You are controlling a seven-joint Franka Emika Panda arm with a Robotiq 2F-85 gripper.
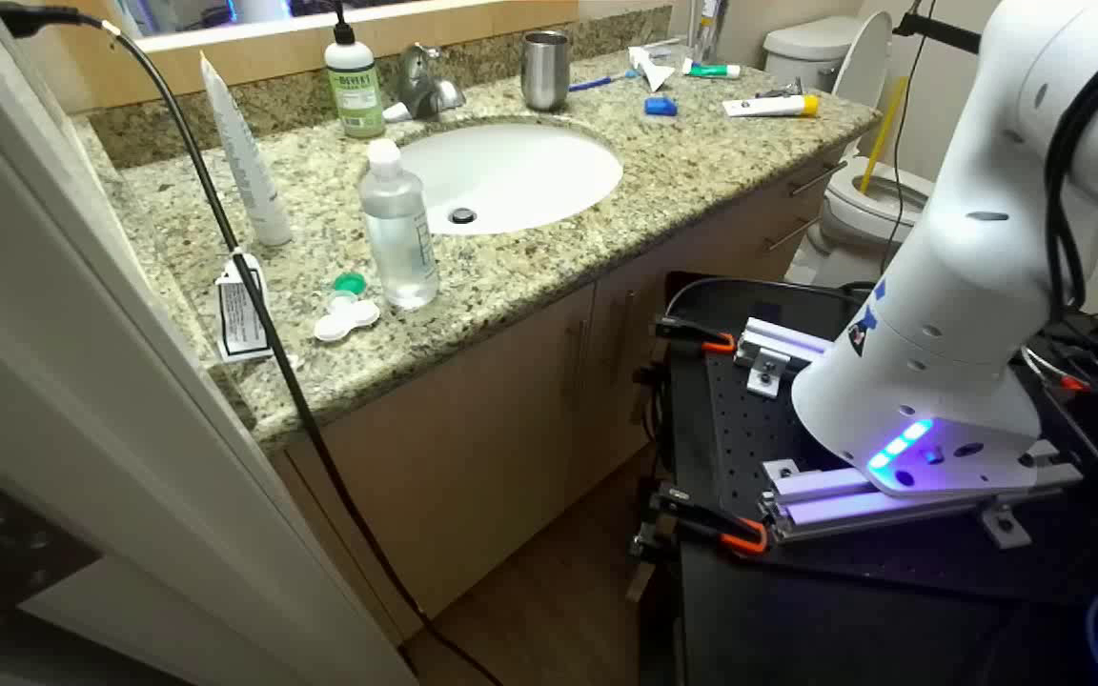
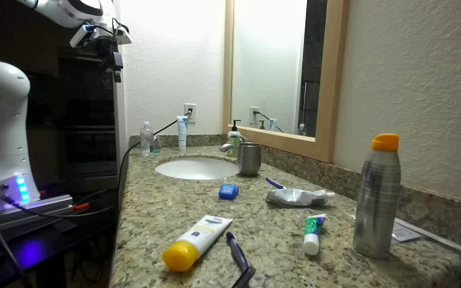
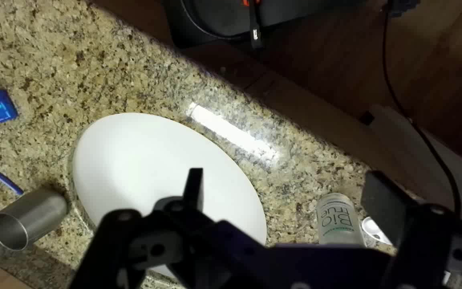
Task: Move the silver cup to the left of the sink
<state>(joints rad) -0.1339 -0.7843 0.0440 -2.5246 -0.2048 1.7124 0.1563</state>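
Observation:
The silver cup (image 1: pixel 546 74) stands upright on the granite counter behind the sink, right of the faucet (image 1: pixel 428 86) in an exterior view. The cup (image 2: pixel 249 159) also stands at the basin's rim in an exterior view, and it shows at the lower left of the wrist view (image 3: pixel 34 218). The sink (image 1: pixel 530 176) is a white oval basin, also seen in an exterior view (image 2: pixel 196 168) and below the jaws in the wrist view (image 3: pixel 146 160). My gripper (image 3: pixel 287 180) is open and empty, high above the counter in an exterior view (image 2: pixel 116 74). The cup is outside the jaws.
A clear bottle (image 1: pixel 401 238) stands at the sink's near left, with a lens case (image 1: pixel 347 316) beside it. A white tube (image 1: pixel 249 162) and soap bottle (image 1: pixel 355 90) stand farther back. A black cable (image 1: pixel 215 200) crosses the left end. Blue floss (image 2: pixel 228 191) lies right of the sink.

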